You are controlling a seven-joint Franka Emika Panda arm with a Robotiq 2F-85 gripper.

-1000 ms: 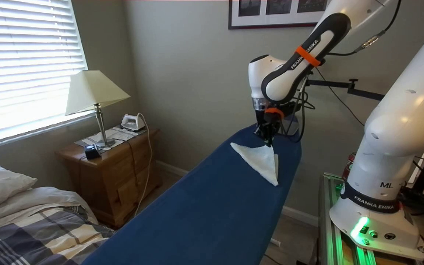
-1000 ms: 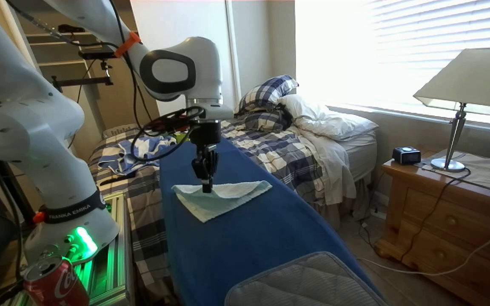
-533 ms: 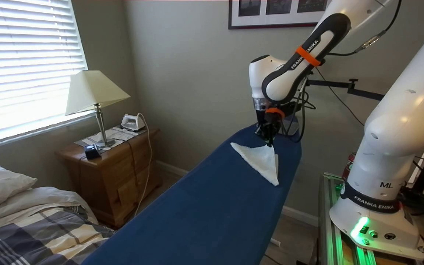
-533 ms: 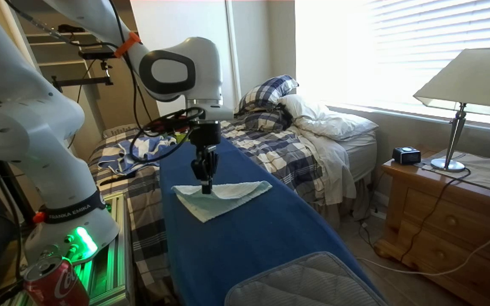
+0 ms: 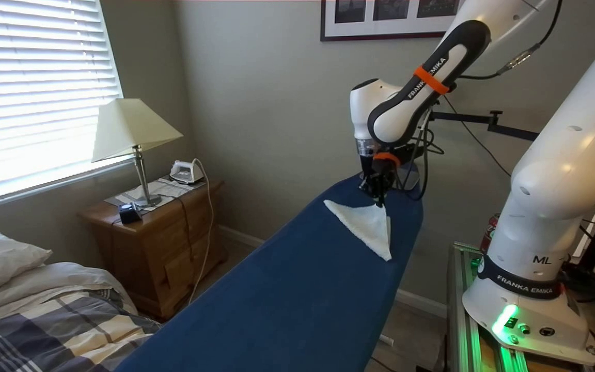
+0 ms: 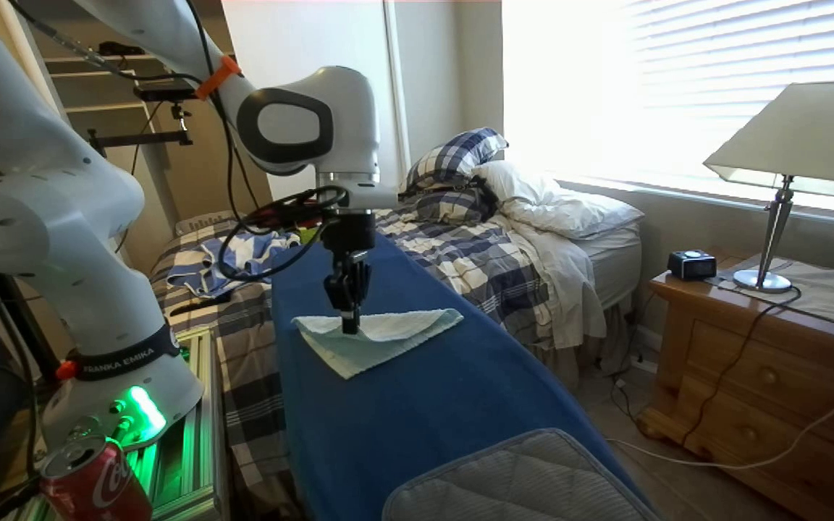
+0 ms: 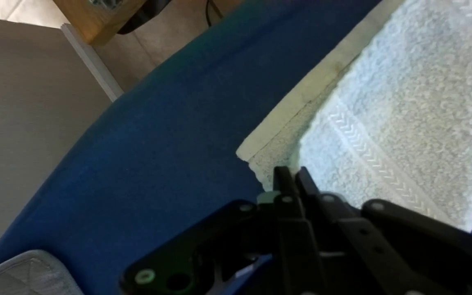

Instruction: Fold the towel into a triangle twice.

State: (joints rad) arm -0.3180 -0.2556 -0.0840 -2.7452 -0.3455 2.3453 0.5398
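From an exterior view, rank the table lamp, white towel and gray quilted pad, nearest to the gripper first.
1. White towel: at the gripper, on the ironing board.
2. Gray quilted pad: same board, lower right in picture.
3. Table lamp: far right, on the nightstand.

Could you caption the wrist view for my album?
Black gripper at the edge of a folded terry towel on a blue ironing board.
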